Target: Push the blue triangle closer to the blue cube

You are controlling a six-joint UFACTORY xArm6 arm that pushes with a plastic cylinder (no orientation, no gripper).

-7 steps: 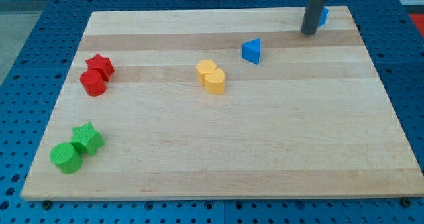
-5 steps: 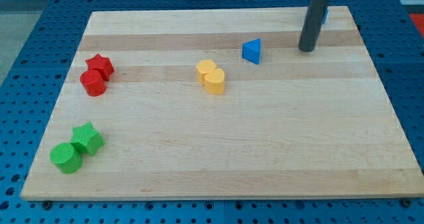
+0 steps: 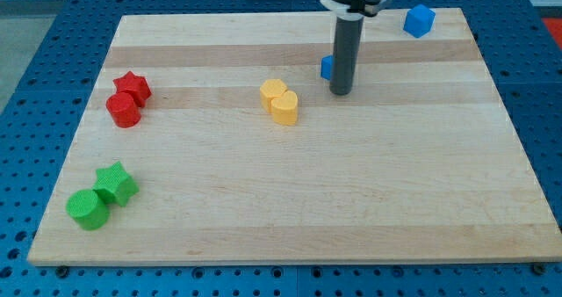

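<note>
The blue triangle [image 3: 326, 66] lies on the wooden board [image 3: 290, 200] near the view's top centre, mostly hidden behind my rod. My tip [image 3: 341, 92] rests on the board just below and slightly right of the triangle, close to it or touching it. The blue cube [image 3: 420, 20] sits at the board's top right corner, well apart from the triangle.
Two yellow blocks [image 3: 280, 102] sit together left of my tip. A red star [image 3: 133, 86] and a red cylinder [image 3: 123, 111] are at the left. A green star [image 3: 116, 184] and a green cylinder [image 3: 87, 210] are at the bottom left.
My rod moved from beside the blue cube at the top right down and left to just below the blue triangle, uncovering the cube. No block has visibly moved.
</note>
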